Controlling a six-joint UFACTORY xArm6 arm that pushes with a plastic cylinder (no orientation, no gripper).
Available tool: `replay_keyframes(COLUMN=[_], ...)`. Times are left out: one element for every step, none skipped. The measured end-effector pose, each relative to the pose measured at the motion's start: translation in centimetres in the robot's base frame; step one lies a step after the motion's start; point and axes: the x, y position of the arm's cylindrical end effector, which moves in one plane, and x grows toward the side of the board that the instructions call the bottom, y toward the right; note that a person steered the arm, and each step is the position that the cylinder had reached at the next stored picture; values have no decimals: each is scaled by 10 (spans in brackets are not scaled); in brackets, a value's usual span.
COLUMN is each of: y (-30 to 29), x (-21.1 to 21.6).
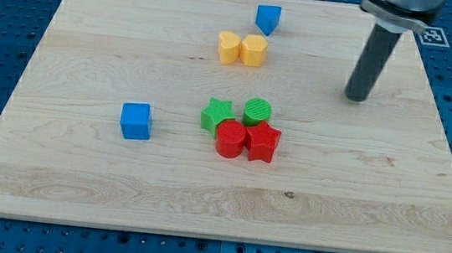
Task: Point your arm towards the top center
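Tip (357, 98) of the rod is over the counter's (76, 187) right part, about midway between front and back, apparently well apart from the yellow blocks (242, 50); no pincer shows.

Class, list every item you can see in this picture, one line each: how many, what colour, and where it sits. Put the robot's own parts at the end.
blue cube: 1, blue, view's left of centre
blue block: 1, blue, near the view's top, shape unclear
yellow blocks: 2, yellow, touching, just below that block
green star: 1, green, centre
green cylinder: 1, green, right of the star
red cylinder: 1, red, below the greens
red star: 1, red, beside it
wooden board: 1, light wood, on blue pegboard
my tip: 1, dark rod, view's upper right, apart from all blocks
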Motion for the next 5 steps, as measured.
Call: replay_keyframes(y=[34,70,80,84,53], x=[0,0,-8,-46,-98])
